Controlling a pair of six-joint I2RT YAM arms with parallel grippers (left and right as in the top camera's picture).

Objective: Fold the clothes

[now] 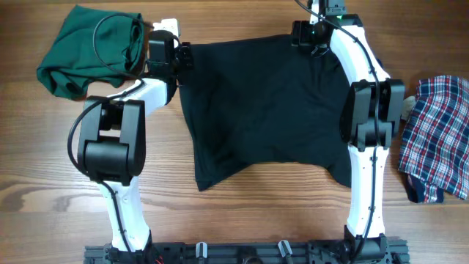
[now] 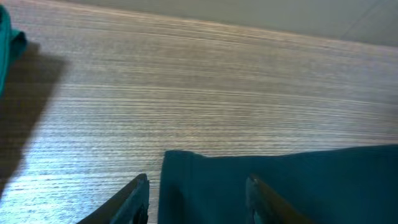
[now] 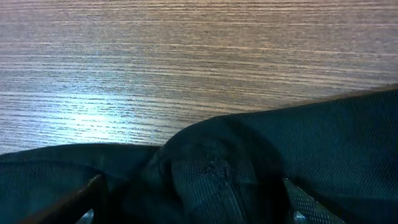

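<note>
A large black top [image 1: 264, 110] lies spread across the middle of the table. My left gripper [image 1: 183, 57] is at its far left corner. In the left wrist view the jaws [image 2: 198, 179] stand apart over that corner [image 2: 249, 174], one finger [image 2: 135, 198] over bare wood and the other over the fabric. My right gripper [image 1: 311, 40] is at the far right edge of the top. Its jaws [image 3: 193, 181] are wide open around a bunched fold of the black fabric [image 3: 211, 168]. Neither gripper pinches the cloth.
A crumpled dark green garment [image 1: 91, 51] lies at the far left, its edge showing in the left wrist view [image 2: 6, 43]. A red-white-blue plaid garment [image 1: 436, 136] lies at the right edge. Bare wooden table [image 1: 242, 220] surrounds the black top.
</note>
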